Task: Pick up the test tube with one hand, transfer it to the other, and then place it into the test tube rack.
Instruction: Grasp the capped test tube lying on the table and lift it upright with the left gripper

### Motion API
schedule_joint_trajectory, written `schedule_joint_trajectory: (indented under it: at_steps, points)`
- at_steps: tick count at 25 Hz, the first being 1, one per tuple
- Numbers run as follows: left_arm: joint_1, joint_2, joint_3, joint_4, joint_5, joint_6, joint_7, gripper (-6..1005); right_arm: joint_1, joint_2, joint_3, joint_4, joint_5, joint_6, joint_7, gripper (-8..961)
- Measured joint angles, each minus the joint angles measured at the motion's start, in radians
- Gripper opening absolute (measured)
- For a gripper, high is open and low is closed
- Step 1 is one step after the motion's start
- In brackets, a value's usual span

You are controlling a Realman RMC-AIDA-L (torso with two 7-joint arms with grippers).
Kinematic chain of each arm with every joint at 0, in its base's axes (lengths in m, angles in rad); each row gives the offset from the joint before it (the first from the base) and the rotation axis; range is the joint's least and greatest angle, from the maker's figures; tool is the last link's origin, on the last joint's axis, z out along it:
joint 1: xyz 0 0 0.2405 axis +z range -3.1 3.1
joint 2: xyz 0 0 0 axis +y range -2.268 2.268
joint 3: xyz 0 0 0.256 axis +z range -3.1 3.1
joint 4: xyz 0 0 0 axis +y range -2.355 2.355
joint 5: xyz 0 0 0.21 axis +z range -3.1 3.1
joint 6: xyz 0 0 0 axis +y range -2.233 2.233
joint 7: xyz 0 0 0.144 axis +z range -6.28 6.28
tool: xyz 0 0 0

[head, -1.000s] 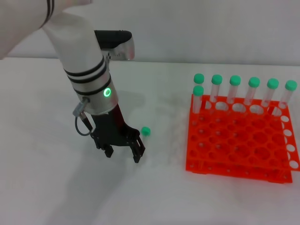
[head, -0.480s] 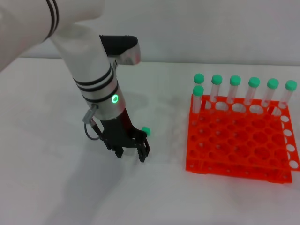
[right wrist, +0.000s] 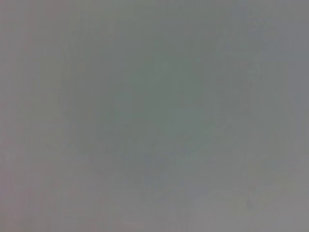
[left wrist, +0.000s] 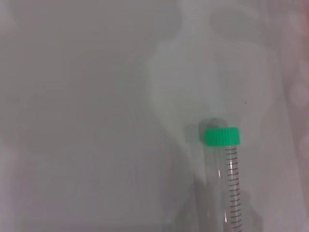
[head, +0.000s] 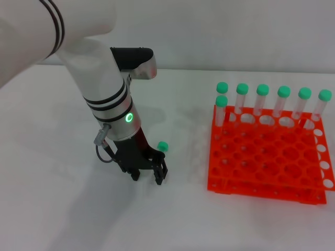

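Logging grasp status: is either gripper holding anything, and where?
Cannot be told: left gripper is down over the lying test tube, its grip hidden.

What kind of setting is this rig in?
Likely a lab-style test bench: a plain white table, an orange-red test tube rack holding green-capped tubes, and one loose test tube lying under the left gripper.

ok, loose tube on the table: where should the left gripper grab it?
Probably mid-barrel, from above. The tube lies flat on the table, its green cap poking out behind the left gripper, which hangs right over it. Fingers should straddle the barrel across its length; the cap is wider.
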Motion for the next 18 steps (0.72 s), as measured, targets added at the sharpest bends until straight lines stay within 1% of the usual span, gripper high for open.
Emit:
schedule_joint_trajectory:
  at_steps: [3, 14, 18]
  points:
    - [0.0, 0.0, 0.0, 0.002, -0.001, -0.006, 0.003, 572, 0.0, 0.0, 0.002, 0.0, 0.0, 0.0, 0.0, 856]
    - [0.0, 0.0, 0.0, 0.026, -0.002, -0.014, 0.006, 354, -0.005, -0.001, 0.008, -0.002, 0.004, 0.0, 0.0, 856]
    - [0.003, 0.001, 0.0, 0.033, -0.002, -0.014, 0.006, 200, -0.005, -0.003, 0.004, -0.003, 0.004, 0.0, 0.0, 856]
